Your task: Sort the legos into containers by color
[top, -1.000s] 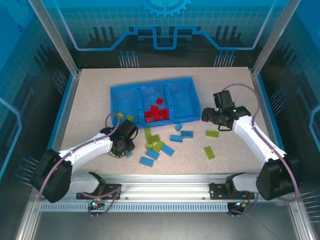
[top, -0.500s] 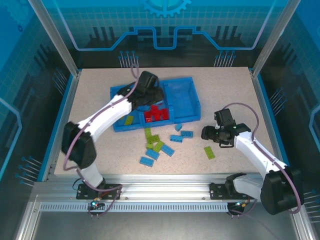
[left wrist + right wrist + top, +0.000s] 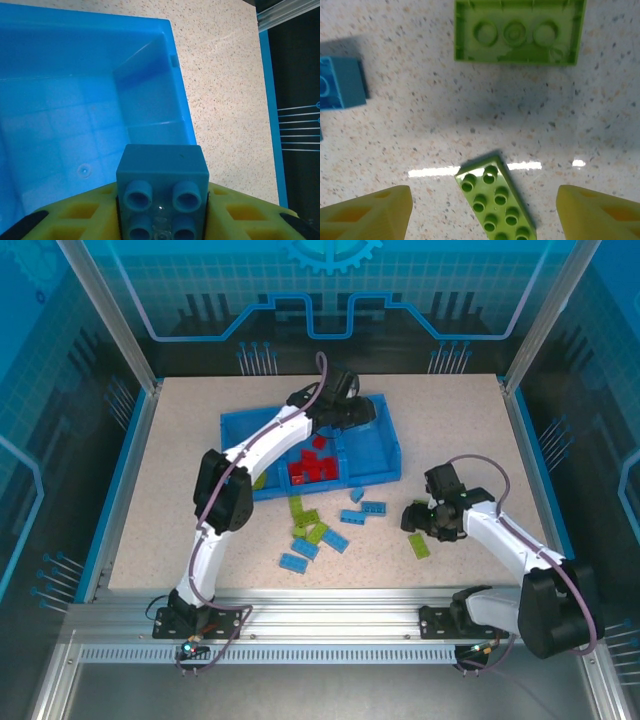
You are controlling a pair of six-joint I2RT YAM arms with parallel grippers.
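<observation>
Toward the front right of the bench [image 3: 170, 500], the right gripper [image 3: 420, 520] hangs with jaws wide either side of a studs-up lime brick [image 3: 497, 200]. Its wrist camera shows an upturned lime brick [image 3: 519, 31] just beyond. Loose legos [image 3: 315, 530] lie mid-bench. Farther back, the tray [image 3: 388, 472] holds red bricks [image 3: 312, 470] in its middle compartment [image 3: 300, 435]. The left gripper [image 3: 358, 412] clamps a light-blue brick [image 3: 162, 175] above the right compartment [image 3: 60, 130].
</observation>
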